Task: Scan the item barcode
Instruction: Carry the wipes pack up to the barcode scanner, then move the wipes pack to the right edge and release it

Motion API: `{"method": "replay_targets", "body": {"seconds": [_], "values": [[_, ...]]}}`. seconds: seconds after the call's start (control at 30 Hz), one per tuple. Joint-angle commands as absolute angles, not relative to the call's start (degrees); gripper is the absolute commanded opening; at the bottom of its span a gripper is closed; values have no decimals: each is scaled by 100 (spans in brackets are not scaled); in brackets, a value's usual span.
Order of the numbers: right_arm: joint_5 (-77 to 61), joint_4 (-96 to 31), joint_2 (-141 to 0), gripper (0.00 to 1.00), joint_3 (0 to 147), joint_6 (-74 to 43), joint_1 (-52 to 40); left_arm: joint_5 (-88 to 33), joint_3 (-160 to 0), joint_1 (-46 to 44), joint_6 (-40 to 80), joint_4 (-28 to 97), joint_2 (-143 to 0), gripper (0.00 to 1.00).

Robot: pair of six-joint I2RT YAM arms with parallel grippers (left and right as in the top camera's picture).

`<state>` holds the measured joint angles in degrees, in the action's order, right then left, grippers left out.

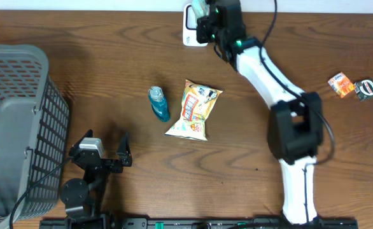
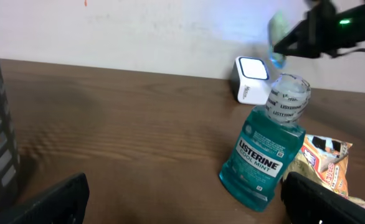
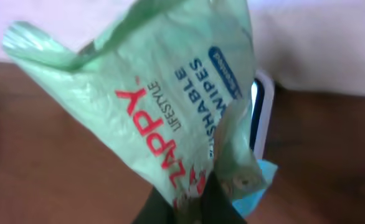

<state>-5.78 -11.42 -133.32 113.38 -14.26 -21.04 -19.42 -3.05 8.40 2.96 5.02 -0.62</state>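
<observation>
So right now my right fingers are clamped together on the bottom edge of the wipes, a crinkly pale green pack with red and blue print on it. From my right wrist cam the pack fills nearly the whole view and hangs up off the counter, a bit tilted. The white scanner sits at the far edge of the counter against the wall, and the pack is held right by it. On the wrist cam its white rim peeks out from behind the pack's right side. Can't tell if the two are touching or just very close.

My left fingers are spread wide apart with nothing between them, parked well up off the counter at the near left corner next to the grey basket. From that wrist cam I'm looking across the counter at a teal mouthwash bottle standing upright, cap on top. A snack bag lies just beside it on the right, and the scanner is further back.

Over on the far right of the counter, well away from everything else, there's an orange packet and a dark round thing next to it, too small to make out.
</observation>
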Motion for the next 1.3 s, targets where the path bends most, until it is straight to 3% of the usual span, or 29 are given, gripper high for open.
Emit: {"method": "replay_targets", "body": {"seconds": [0.0,0.4,0.6,0.8,1.03,1.27], "values": [[-244,-1367,-14029,1,12711,-1326,-2150,-2036,-204,827,244,663,-34,98],[349,-1798,-14628,1,13454,-1391,-2388,-2036,-204,827,244,663,-34,98],[357,-3063,-13968,1,13771,-1417,-2259,-2034,-204,827,244,663,-34,98],[744,-4904,-13052,1,13771,-1992,-1747,-2036,-204,829,244,663,-34,98],[1566,-6451,-12927,1,13716,-2237,-779,-2036,-204,827,244,663,-34,98],[1811,-6648,-13275,1,13375,-2462,419,-2034,-204,827,246,663,-34,98]]}}
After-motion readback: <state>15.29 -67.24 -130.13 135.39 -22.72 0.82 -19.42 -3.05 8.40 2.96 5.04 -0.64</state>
